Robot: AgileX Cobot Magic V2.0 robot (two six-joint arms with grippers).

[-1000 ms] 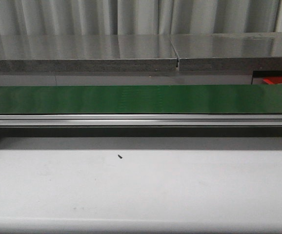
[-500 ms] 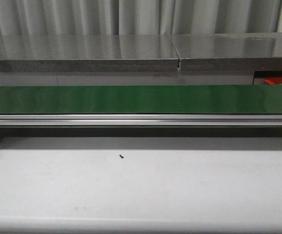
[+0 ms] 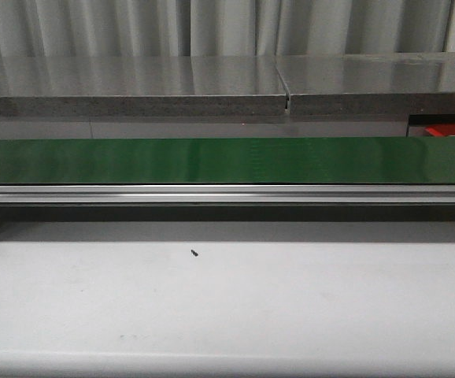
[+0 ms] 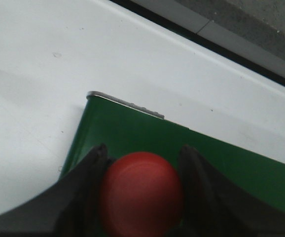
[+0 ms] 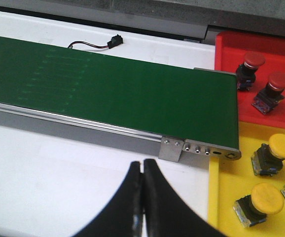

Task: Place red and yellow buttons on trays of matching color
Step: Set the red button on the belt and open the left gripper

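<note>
Green conveyor belt (image 4: 192, 158), red button (image 4: 141, 193) clamped in left claw (image 4: 142, 197), right claw (image 5: 143, 197) closed, empty

A long green conveyor belt (image 3: 227, 160) is stretching across the frame from nine o'clock to three o'clock, riding on a silver rail (image 3: 227, 194). Below it, a white table (image 3: 290, 307) is carrying a small dark speck (image 3: 194, 253) toward seven o'clock. A red tray (image 3: 452, 130) is peeking in at three o'clock.
</note>
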